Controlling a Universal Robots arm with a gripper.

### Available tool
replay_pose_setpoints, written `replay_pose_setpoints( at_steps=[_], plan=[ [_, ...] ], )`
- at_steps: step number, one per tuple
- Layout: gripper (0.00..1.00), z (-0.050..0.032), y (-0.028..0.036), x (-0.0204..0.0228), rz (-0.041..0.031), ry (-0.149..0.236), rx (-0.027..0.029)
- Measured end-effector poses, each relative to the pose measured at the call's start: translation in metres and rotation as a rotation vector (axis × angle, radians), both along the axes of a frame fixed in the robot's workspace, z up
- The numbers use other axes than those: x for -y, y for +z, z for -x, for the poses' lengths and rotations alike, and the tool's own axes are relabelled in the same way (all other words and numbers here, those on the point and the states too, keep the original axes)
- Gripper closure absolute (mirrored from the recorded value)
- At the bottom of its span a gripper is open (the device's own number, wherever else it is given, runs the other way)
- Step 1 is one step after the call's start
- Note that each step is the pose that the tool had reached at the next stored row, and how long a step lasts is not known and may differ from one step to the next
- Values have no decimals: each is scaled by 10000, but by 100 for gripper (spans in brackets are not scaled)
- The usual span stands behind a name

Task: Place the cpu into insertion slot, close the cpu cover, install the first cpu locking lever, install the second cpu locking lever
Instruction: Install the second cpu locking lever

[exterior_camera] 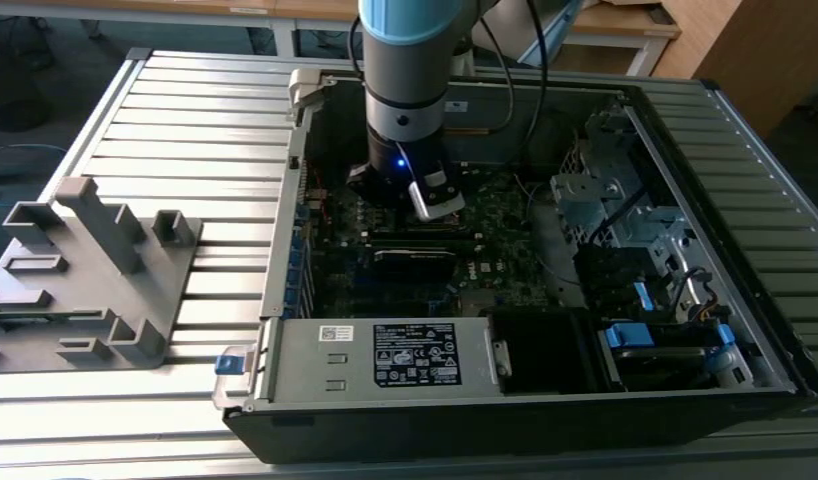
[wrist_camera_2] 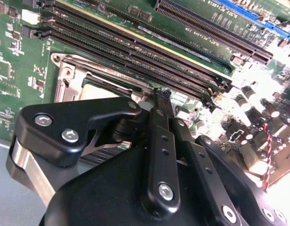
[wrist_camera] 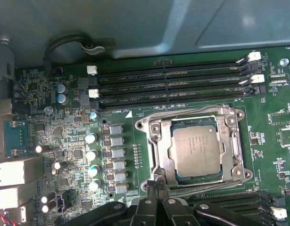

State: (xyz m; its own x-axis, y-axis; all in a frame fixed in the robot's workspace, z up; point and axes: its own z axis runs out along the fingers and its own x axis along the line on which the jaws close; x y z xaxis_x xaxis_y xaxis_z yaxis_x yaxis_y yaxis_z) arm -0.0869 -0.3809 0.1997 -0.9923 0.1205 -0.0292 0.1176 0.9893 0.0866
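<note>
- Already the cpu (wrist_camera: 196,151) lies flat in the insertion slot (wrist_camera: 160,160), right of centre in the first wrist view, its dull grey top facing up and square to the rim
- Around it sits the cpu cover (wrist_camera: 192,116), a thin silver frame; from these pictures I cannot tell whether it is folded down over the chip or only lying about the socket, though the chip's top shows through its window
- Low in the first wrist view, the gripper (wrist_camera: 157,181) has its fingertips drawn together into one narrow point, closed with nothing visible between them, right at the lower left edge of the socket frame
- In the second wrist view the same closed tip (wrist_camera_2: 162,95) stands centre frame, just beside the frame's corner and the long black memory slots (wrist_camera_2: 135,52); whether it presses on a locking lever there I cannot make out
- In the exterior view the arm (exterior_camera: 406,80) reaches straight down into the open computer case (exterior_camera: 516,410) at upper centre, with a grey fixture (exterior_camera: 89,280) on the table (exterior_camera: 182,100) at the exterior view's left
- As a judgement, the chip is light, stiff and fragile, best held by its edges; the cover is thin springy metal, and the wire levers want a firm push at the free end
</note>
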Motion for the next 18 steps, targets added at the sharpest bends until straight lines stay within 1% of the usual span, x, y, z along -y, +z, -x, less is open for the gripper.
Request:
replay_pose_setpoints(
  at_steps=[5, 7, 13, 18],
  plan=[
    [89, 13, -18, 1, -20, -2, -5],
    [89, 17, -32, -1, -45, -2, 3],
    [89, 21, -31, 0, -70, -1, -1],
    [89, 73, -35, 0, -69, -1, 2]
  ],
)
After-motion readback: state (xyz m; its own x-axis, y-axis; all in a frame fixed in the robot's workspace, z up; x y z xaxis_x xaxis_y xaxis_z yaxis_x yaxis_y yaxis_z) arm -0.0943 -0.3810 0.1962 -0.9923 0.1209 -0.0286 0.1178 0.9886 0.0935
